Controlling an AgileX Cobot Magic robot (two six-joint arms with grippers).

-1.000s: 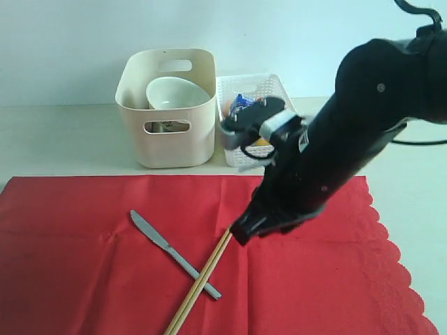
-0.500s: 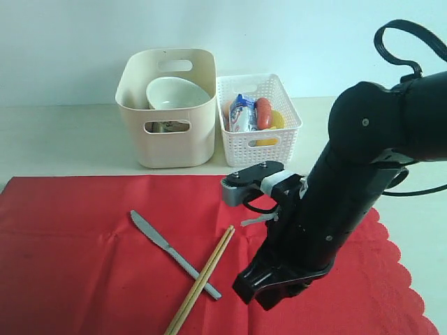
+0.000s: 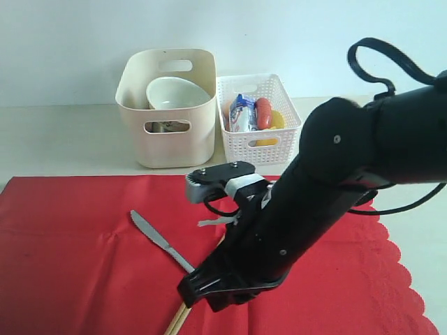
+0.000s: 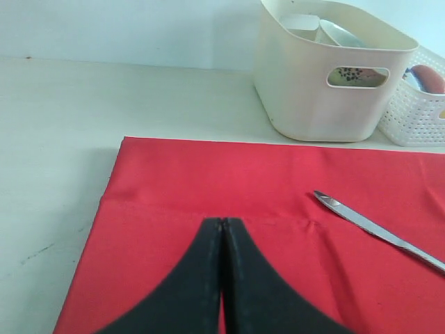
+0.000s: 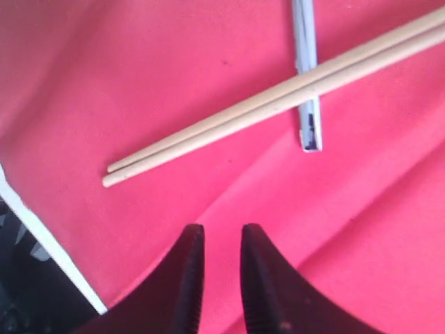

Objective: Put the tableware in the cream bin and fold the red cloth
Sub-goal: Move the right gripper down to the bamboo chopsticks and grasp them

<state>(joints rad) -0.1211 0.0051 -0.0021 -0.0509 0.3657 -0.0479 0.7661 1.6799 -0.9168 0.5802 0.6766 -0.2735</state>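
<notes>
The chopsticks (image 5: pixel 229 122) lie slanted on the red cloth (image 5: pixel 90 62), across the knife (image 5: pixel 304 35), just ahead of the right gripper (image 5: pixel 221 231). Its fingers (image 5: pixel 189 278) are a little apart and hold nothing. This arm is nearer. The left gripper (image 4: pixel 222 224) is pressed together, empty.

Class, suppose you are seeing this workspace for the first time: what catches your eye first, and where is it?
The large bright red cloth fills the foreground. A bulky black robot arm leans over it, its empty end effector near the pair of wooden chopsticks lying crossed over the metal knife. Behind the cloth stands the tall cream plastic bin with a white bowl inside.
</notes>
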